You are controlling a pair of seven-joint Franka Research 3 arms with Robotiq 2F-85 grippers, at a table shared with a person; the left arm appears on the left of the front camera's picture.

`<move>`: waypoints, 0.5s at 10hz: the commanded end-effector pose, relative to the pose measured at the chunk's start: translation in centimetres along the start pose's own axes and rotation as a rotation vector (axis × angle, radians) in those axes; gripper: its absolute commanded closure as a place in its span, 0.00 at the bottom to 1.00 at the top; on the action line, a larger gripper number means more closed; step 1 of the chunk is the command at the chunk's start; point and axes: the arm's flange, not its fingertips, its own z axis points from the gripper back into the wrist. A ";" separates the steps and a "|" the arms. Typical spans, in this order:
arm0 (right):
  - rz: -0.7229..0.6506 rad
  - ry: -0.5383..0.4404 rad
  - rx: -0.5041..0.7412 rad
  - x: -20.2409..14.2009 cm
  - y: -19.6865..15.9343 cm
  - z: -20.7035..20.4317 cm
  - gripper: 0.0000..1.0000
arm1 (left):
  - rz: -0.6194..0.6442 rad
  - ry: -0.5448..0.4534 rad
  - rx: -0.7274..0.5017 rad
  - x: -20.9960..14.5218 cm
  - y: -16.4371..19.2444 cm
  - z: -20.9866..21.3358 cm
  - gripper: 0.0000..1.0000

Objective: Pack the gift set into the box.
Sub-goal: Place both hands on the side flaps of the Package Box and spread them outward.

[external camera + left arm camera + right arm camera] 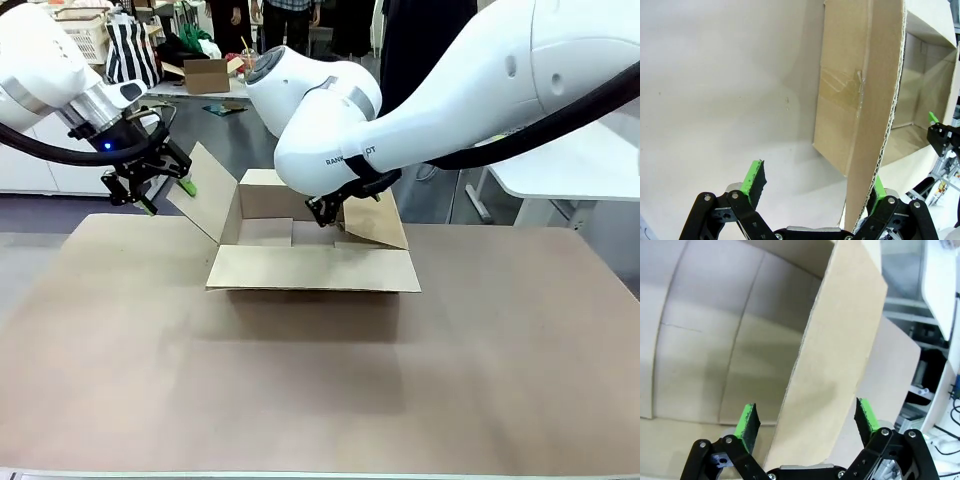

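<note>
Your box sits open on the far middle of the table. Its front flap lies flat toward you. Its left flap stands up and leans outward, and its right flap leans in over the opening.

Your left gripper is at the left flap. In the left wrist view, its fingers are spread wide apart, and the edge of the flap runs up between them, close to the far finger. They are not squeezing it.

Your right gripper is at the right flap. In the right wrist view, its fingers are wide apart too, with the flap standing between them.

You can see bare cardboard on the box floor. Far behind the table stands a small brown carton.
</note>
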 end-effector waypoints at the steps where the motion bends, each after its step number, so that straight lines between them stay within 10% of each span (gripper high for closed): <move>1: -0.040 -0.025 -0.060 -0.7 -0.2 -0.4 0.00 | 0.010 -0.005 0.021 -0.1 -0.2 0.2 0.00; 5: -0.115 -0.056 -0.126 -1.4 -4.0 1.2 0.00 | 0.010 -0.005 0.021 -0.1 -0.2 0.2 0.00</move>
